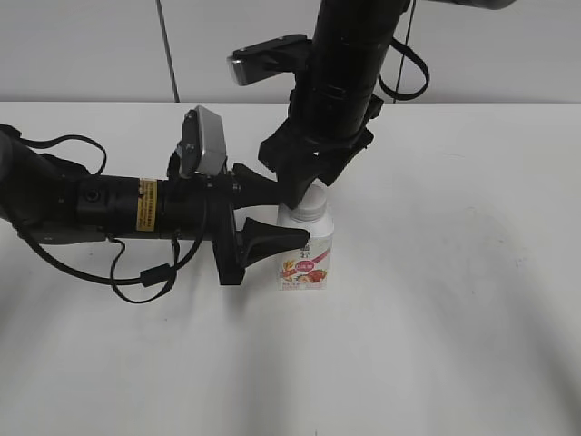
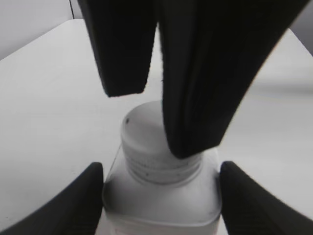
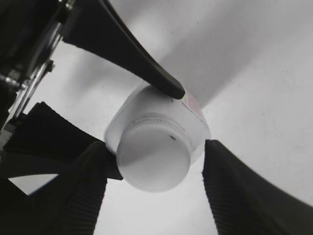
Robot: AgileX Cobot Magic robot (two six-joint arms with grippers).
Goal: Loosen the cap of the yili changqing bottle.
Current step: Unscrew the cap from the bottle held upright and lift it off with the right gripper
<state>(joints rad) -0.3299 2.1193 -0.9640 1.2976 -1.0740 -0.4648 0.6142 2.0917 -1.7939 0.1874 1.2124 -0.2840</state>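
Observation:
The yili changqing bottle (image 1: 307, 259) stands upright on the white table, showing its pink-red fruit label. Its white cap (image 1: 311, 207) sits on the neck. My left gripper (image 1: 292, 218) comes in from the left and is shut on the bottle's body, one finger on each side of the shoulders (image 2: 161, 200). My right gripper (image 1: 313, 186) hangs over the bottle from above. It is open, its two fingers straddling the cap (image 3: 154, 164) with a gap on each side. In the left wrist view the cap (image 2: 146, 142) is partly hidden behind a right finger.
The white table (image 1: 454, 318) spreads on all sides of the bottle. The left arm and its loose black cable (image 1: 145, 277) lie across the table's left half. A pale wall stands behind the far edge.

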